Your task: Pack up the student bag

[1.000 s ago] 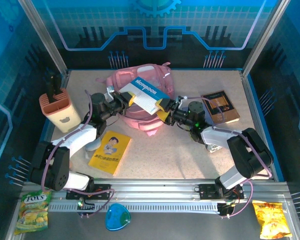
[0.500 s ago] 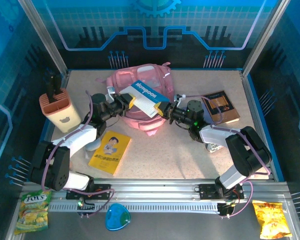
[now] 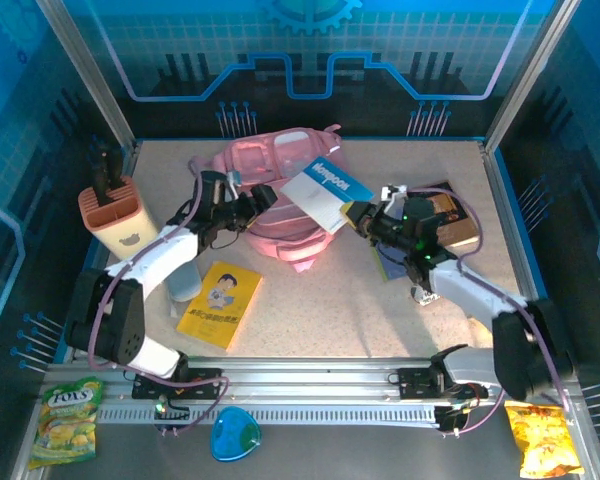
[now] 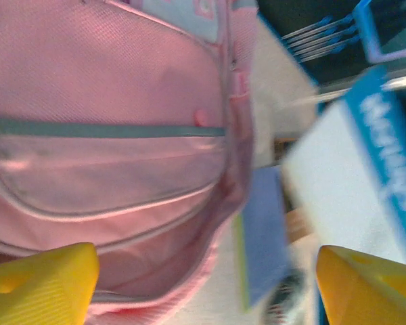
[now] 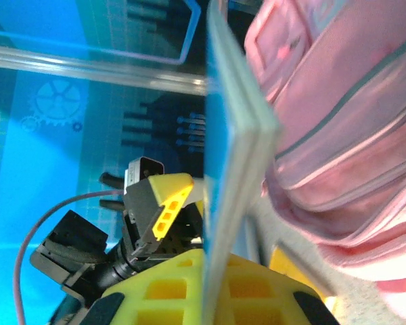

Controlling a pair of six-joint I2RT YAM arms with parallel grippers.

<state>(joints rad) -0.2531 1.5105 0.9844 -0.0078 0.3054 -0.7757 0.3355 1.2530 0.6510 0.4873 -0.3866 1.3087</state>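
From above, we are seeing the pink student bag (image 3: 270, 175) lying on the desk (image 3: 380, 310) in the upper middle of the frame. The two arms are reaching in toward it from the lower left and lower right. The right claw (image 3: 353, 213) is pinching the lower corner of a blue-and-white book (image 3: 330, 188), holding it tilted at the bag's right edge. The left claw (image 3: 260, 198) is hovering at the bag's near left side, its forearm angling up and to the right.

Closer in, the left wrist view is making the spread plain. Its yellow fingers (image 4: 40, 284) are standing wide apart in the two bottom corners with nothing between them. The bag's zipped front pocket is sitting just above them, and the book is blurring past at the right.

The right wrist view is showing the book edge-on, rising from that claw's yellow fingers at the bottom, with the bag to its right.

The overhead view is also taking in a peach holder (image 3: 115, 215) at the left, a yellow booklet (image 3: 220, 292) below the bag, and a brown book (image 3: 450, 215) at the right.
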